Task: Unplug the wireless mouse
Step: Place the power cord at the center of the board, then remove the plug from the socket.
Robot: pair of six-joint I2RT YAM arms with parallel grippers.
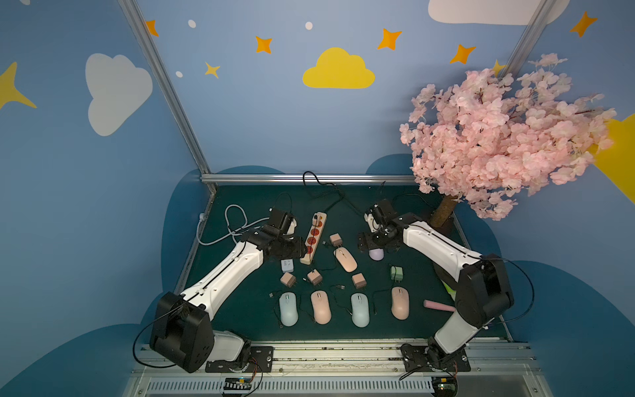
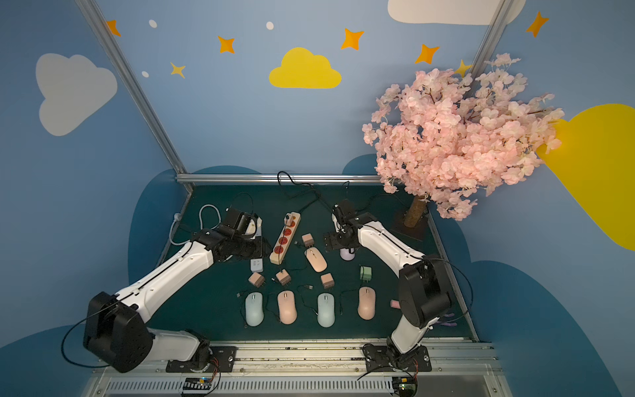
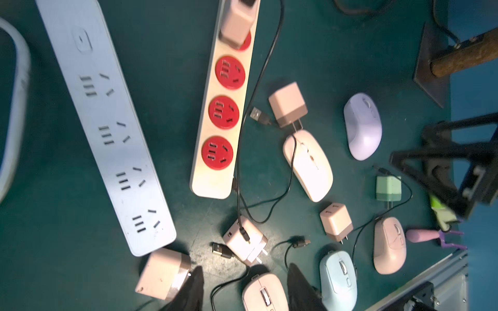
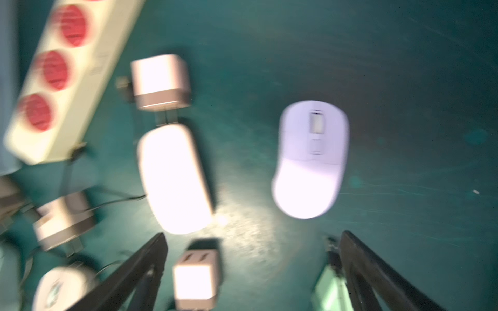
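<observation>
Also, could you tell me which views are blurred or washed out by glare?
Right wrist view: motion-smeared throughout, with the flat mouse blown out to white and the lilac mouse half washed out. Left wrist view: sharp, only mild glare on the flat mouse. Both top views: sharp, evenly lit, no glare.

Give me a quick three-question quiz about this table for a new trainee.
1. True or false: a cable is plugged into the lilac mouse.
2. How many red sockets of the beige strip hold a charger? A none, B one, C three.
3. Which gripper is nearest the lilac mouse?
Key: 1 false; 2 B; 3 the right gripper.
</observation>
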